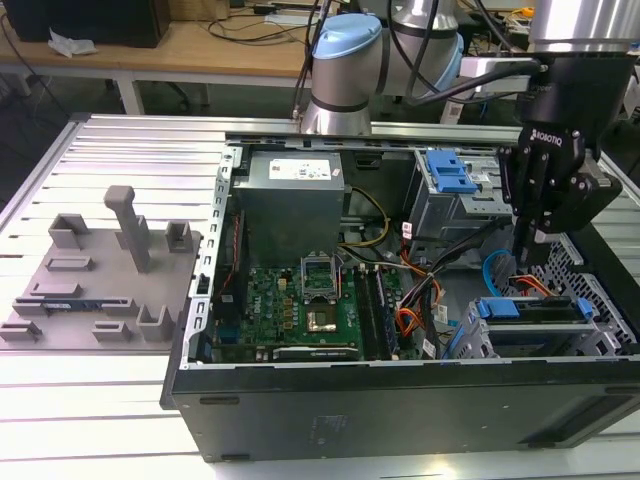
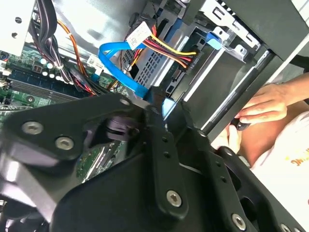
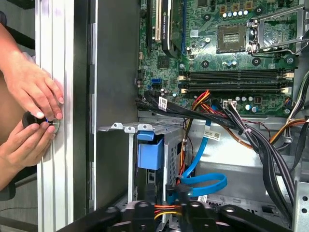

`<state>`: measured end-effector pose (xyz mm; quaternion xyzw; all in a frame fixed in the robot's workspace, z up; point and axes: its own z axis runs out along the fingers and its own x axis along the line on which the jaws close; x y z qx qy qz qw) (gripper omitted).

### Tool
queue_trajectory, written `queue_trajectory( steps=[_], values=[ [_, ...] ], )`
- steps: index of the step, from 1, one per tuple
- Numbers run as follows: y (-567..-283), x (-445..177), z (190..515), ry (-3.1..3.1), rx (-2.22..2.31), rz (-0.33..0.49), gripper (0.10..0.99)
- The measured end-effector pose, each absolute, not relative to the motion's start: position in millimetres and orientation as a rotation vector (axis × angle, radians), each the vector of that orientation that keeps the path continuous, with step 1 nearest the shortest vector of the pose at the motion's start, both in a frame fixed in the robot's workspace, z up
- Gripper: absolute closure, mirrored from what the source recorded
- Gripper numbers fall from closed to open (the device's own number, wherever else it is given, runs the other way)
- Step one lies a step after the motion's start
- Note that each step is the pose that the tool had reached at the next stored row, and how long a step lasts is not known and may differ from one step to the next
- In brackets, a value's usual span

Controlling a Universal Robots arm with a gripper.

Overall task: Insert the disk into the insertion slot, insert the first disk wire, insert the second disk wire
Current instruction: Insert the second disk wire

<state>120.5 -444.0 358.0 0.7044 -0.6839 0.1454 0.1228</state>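
Exterior view: a black robot gripper hangs at a tilt inside an open desktop computer case, at the rear of the grey perforated sheet-metal drive cage, the insertion slot. The gripper is half open.

The silver-grey disk in its bright blue plastic carrier already lies in that cage.

In the first wrist view, the thin orange-red wire bundle, the first disk wire, runs just in front of the gripper. The glossy light-blue flat cable, the second disk wire, loops close beside it, ending in a small dark plug.

This looks like the wire-plugging stage. It probably calls for holding the plug square to the disk's socket, pressing straight, and keeping clear of the loose loops.

A white label on the grey power-supply box and white cable tags are visible but too small to read; the print on the gripper reads ROBOTIQ.

A person's two hands hold a small black object at the aluminium table edge outside the case.
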Motion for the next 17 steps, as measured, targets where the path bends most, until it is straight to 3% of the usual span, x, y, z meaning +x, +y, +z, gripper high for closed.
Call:
queue_trajectory(
  steps=[1, 12, 15, 17],
  values=[
    [-444.0, 120.5, 357.7, -1.995, 2.055, 0.424, 0.816],
    [-444.0, 120.5, 353.9, -1.995, 2.055, 0.424, 0.816],
    [-444.0, 120.5, 353.4, -1.995, 2.055, 0.424, 0.925],
    [-444.0, 120.5, 353.3, -1.995, 2.055, 0.424, 0.925]
  ],
)
